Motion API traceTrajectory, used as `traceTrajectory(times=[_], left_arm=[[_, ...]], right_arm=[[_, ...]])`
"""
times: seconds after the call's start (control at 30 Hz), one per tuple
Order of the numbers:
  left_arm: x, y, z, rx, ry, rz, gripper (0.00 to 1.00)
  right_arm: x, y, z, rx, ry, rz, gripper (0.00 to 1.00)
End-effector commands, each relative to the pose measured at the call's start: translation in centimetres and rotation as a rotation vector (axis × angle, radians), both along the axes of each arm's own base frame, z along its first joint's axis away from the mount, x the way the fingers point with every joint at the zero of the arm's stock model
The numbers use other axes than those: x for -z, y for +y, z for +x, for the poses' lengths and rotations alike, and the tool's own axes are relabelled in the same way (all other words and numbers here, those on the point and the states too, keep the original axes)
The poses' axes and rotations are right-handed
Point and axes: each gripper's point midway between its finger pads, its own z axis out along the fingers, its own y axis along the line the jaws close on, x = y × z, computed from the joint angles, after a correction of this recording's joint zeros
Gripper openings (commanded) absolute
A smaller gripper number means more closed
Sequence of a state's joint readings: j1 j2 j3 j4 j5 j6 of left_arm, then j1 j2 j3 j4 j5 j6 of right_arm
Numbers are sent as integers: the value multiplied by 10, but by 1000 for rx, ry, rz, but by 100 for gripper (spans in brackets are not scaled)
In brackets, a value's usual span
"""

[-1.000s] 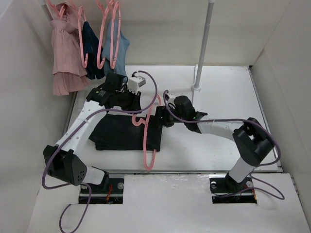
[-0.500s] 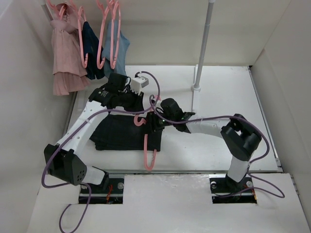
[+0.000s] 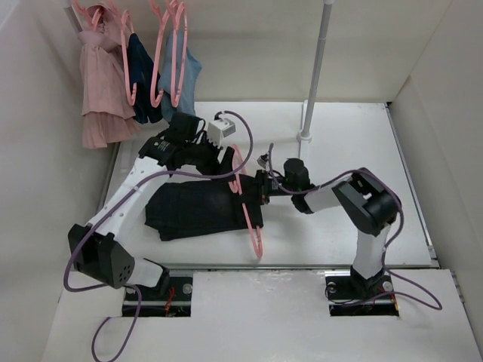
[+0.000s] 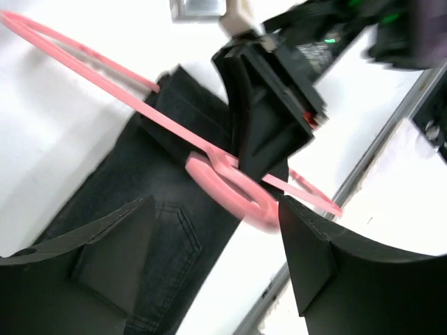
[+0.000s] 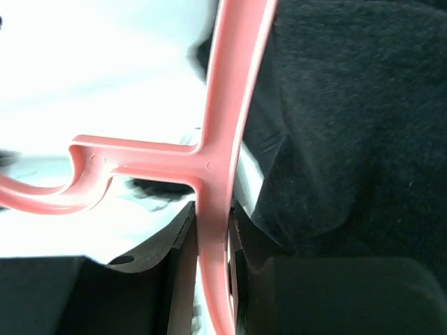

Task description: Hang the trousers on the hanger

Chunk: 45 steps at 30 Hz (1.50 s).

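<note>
Shifted since a second ago: my left gripper (image 4: 216, 216) jaws sprung apart, off hanger (image 3: 255, 235); my right gripper (image 5: 209, 241) jaws clamped on its bar. Hanger runs far-to-near across right end of trousers (image 3: 192, 207), folded flat on table (image 3: 339, 143), leftward of right jaws.

Each arm, left arm (image 3: 121, 204) and right arm (image 3: 332, 197), is built of white tubular links between black angular joint housings. A purple cable (image 3: 66, 275) runs along each arm in loose loops. The left gripper (image 4: 216, 206) has matte black, wedge-shaped fingers (image 4: 314, 258).
</note>
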<state>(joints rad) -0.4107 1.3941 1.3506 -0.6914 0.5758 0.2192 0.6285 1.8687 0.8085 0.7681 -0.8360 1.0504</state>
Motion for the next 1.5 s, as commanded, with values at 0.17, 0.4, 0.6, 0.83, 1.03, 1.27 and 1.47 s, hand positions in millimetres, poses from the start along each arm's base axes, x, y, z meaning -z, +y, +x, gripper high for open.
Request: traceTrajectory(times=[0.17,0.4,0.6,0.83,1.03,1.27,1.47], left_arm=[[-52,3,12,-46,-144,-164,66],[34,5,17,-86,88,-86,47],[86,-24,4,-52,183,-54,58],[74,-64,6,4,251,-219,69],[99,-67,17,-64,275,-126,67],[129,-74,26,-92,316,-66,58],[143,-79,25,-74,345,-48,0]], right_arm=[[-51,-26,-20,-201,-136,407,0],[-89,-41,-17,-194,-245,442,0],[-81,-59,-13,-139,-212,418,0],[-68,-61,-10,-124,-194,400,0],[-61,-60,-7,-112,-184,395,0],[-58,-60,-7,-110,-176,391,0],[-58,-60,-6,-110,-185,391,0]])
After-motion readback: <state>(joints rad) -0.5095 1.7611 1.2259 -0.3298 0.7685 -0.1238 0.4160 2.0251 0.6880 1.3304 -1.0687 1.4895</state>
